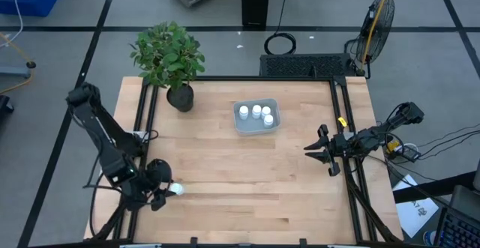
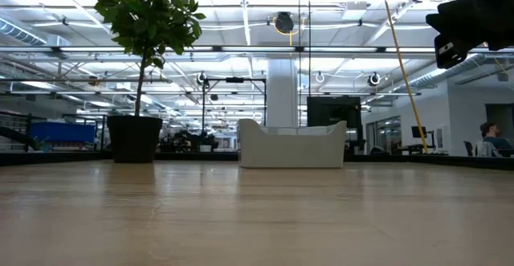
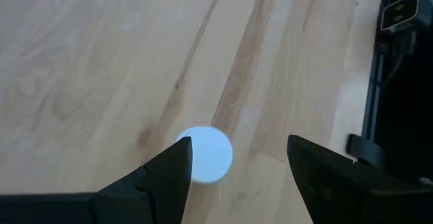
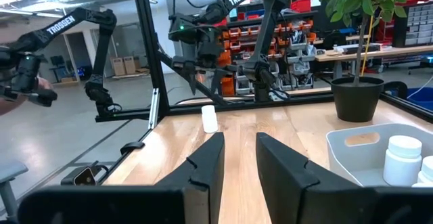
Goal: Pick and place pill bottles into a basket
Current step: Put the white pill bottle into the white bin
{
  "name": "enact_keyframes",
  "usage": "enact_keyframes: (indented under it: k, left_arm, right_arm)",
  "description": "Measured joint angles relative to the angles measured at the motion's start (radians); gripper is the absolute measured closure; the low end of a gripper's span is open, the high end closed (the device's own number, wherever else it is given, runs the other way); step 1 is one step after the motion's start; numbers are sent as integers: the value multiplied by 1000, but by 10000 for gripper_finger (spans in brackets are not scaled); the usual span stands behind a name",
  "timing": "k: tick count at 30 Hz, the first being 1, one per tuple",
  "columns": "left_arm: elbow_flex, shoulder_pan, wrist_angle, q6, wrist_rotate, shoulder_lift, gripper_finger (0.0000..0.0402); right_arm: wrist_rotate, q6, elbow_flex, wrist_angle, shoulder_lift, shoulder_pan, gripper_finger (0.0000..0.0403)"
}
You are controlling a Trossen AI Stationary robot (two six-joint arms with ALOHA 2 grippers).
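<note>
One white pill bottle (image 1: 175, 189) stands upright on the wood table near its near left corner; it also shows in the right wrist view (image 4: 210, 118). My left gripper (image 1: 160, 192) hangs over it, open and pointing down. In the left wrist view the bottle's round cap (image 3: 205, 155) lies between the fingers, close to one fingertip (image 3: 181, 151). The pale basket (image 1: 256, 118) stands at the table's far middle with other bottles (image 1: 256, 112) upright inside. My right gripper (image 1: 318, 152) is nearly shut and empty at the table's right side, facing the basket (image 4: 369, 143).
A dark pot with a green plant (image 1: 178, 94) stands at the table's far left, left of the basket. Black frame rails (image 1: 352, 165) run along the table's left and right edges. Bare wood lies between the bottle and the basket.
</note>
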Motion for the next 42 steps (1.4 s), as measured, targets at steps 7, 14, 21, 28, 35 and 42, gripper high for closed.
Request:
enact_keyframes:
  k: [7, 14, 21, 28, 35, 42]
  left_arm:
    - [-24, 1, -1, -3, -15, 28, 149]
    - [-24, 1, -4, -38, -12, 90, 109]
    - [-24, 1, 25, -38, -9, 133, 65]
    - [-24, 3, 15, -46, -4, 178, 60]
    - [-24, 24, 18, -43, 5, 213, 60]
    - [-23, 35, 19, -37, 36, 215, 73]
  right_arm:
    - [0, 0, 0, 0, 0, 0, 324]
    - [0, 0, 0, 0, 0, 0, 323]
    - [0, 0, 0, 0, 0, 0, 325]
    - [0, 0, 0, 0, 0, 0, 325]
    - [0, 0, 0, 0, 0, 0, 323]
    - [0, 0, 0, 0, 0, 0, 324]
